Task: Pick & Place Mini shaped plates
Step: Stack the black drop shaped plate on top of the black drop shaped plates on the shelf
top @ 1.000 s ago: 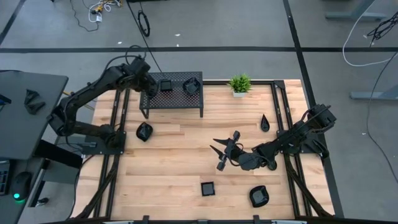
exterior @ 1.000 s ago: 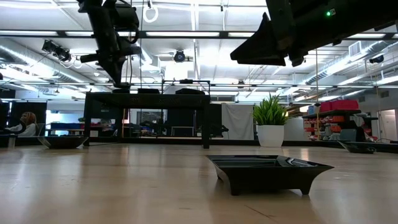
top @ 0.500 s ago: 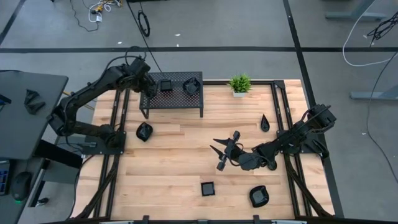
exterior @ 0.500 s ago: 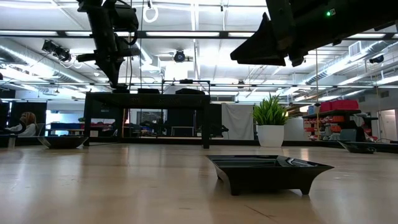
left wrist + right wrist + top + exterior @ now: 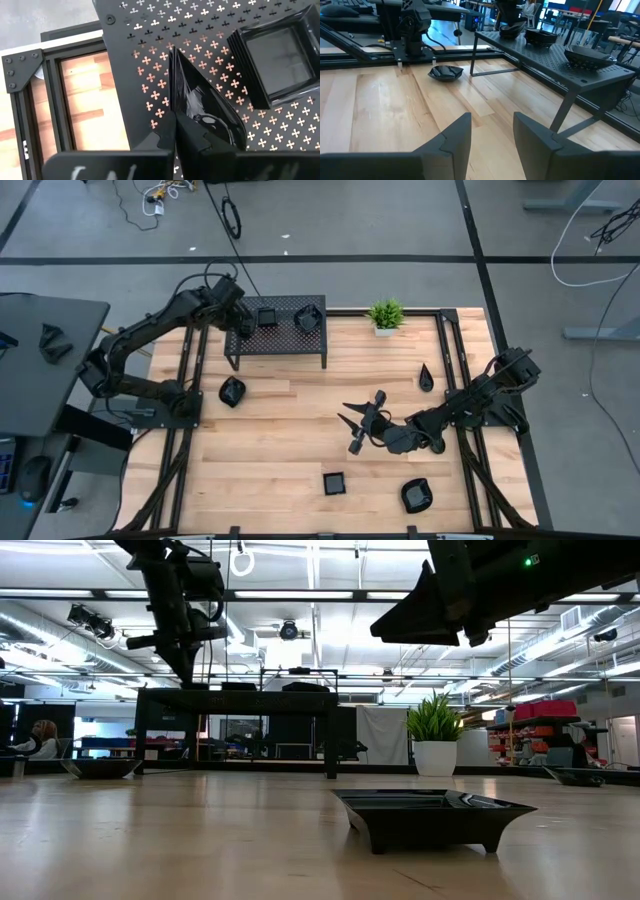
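Trouble brews if the left gripper [image 5: 175,131], jaws pinched on a teardrop plate [image 5: 200,107] sitting level on the rack [image 5: 285,335], releases it tilted, while the right gripper [image 5: 492,131] idles wide mid-table.

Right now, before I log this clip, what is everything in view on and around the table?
Rack: one, black perforated metal, table's far left.
Plates on rack: square stack and a rounded dish, black.
Plates on table: four, black: blob, teardrop, small square, rounded.
Held plate: one, black teardrop, on the rack.
Plant: one, green, white pot, far edge.
Table: one, light wood.
Left gripper: jaws shut on the held plate.
Right gripper: jaws open, above mid-table.
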Available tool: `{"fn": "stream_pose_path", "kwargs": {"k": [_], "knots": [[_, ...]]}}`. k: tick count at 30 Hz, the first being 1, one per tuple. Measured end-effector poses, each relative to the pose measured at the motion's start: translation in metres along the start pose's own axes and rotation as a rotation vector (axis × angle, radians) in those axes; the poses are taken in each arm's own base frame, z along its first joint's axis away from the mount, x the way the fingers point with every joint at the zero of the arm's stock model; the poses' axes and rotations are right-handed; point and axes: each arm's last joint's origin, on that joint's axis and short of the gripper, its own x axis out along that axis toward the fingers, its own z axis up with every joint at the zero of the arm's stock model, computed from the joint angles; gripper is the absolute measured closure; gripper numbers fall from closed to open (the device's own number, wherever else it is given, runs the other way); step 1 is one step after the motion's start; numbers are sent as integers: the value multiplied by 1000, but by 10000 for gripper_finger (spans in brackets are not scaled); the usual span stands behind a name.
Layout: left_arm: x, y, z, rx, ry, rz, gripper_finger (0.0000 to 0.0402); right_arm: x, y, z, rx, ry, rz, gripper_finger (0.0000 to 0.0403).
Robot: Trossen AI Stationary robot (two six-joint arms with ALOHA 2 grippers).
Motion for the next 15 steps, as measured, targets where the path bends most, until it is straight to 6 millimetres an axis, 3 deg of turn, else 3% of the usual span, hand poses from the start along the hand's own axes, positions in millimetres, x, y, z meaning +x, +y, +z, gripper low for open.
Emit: {"fn": "stream_pose_path", "kwargs": {"k": [8,15], "knots": [[0,0,0,8,-3,-1,373,0,0,0,0,0,-1,255],[-1,0,2,29,-41,19,327,0,0,0,1,0,-1,255]]}}
